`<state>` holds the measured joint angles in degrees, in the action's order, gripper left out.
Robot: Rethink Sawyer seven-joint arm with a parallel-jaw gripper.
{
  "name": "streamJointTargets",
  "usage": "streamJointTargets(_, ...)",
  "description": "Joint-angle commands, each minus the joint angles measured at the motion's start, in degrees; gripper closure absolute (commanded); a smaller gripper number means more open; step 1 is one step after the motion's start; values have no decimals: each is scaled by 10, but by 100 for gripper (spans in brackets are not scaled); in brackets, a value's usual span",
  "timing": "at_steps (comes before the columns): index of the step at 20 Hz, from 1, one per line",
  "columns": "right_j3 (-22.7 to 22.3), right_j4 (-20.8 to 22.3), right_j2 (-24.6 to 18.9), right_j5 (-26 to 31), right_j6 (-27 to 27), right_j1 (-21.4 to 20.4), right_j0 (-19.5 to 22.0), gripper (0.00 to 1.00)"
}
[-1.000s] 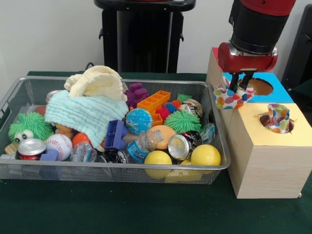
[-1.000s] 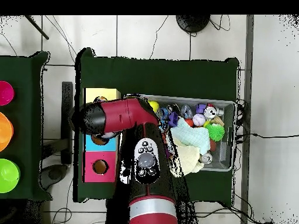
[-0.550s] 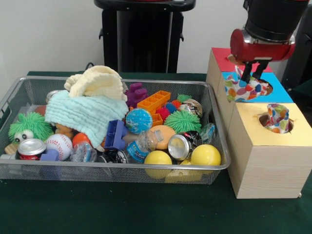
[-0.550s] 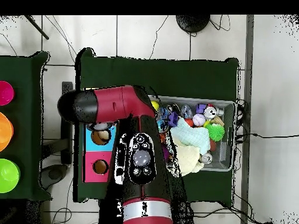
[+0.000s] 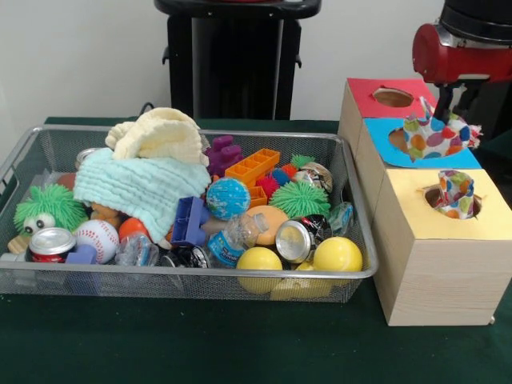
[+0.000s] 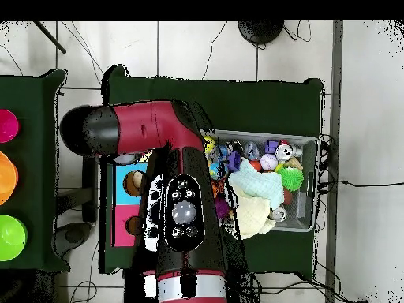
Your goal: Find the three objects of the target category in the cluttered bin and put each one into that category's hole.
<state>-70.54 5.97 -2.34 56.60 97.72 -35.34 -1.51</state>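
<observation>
1. Green tabletop lies bare in front of the wire bin and the row of three boxes.
2. Two spotted crumpled wads show: one sits tilted in the yellow box's hole.
3. Gripper is clamped on the other wad, held above the blue box's far edge.
</observation>
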Motion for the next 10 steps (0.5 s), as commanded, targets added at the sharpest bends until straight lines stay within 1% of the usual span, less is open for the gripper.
streamJointTargets(1,15,-10,-8,-26,117,60,5,100)
streamJointTargets(3,19,-9,-10,-38,113,72,7,100)
streamJointTargets(6,18,-5,-9,-53,103,80,12,100)
streamJointTargets(10,0,-2,-7,-74,94,78,17,100)
